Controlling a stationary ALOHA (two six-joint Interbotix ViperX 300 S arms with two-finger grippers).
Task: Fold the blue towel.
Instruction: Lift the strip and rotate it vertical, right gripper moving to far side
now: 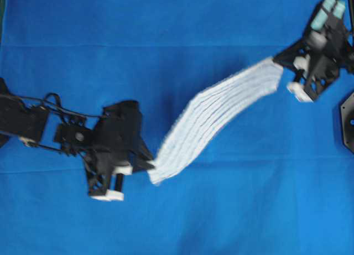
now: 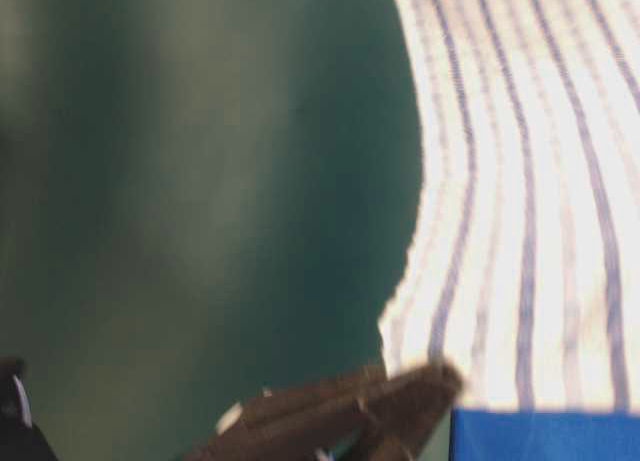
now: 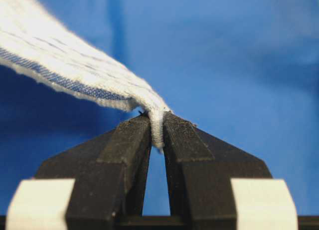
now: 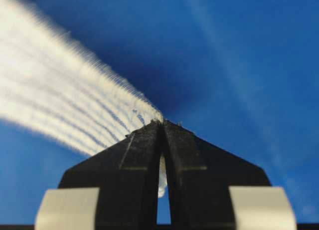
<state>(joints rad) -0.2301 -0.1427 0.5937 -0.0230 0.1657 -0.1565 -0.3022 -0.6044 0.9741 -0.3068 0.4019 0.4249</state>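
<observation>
Blue tabletop [image 1: 166, 22] beneath; blue towel [image 1: 218, 119] stretched between arms, one end clenched by left fingers [image 3: 130, 140], other end clenched by right fingers [image 4: 144, 145].

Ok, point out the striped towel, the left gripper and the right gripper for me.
striped towel [image 1: 221, 114]: overhead view, middle of the cloth strip stretched between the arms.
left gripper [image 3: 157, 121]: left wrist view, midway between the fingertips pinching the towel's edge.
right gripper [image 4: 161, 123]: right wrist view, midway between the fingertips shut on the towel.
</observation>
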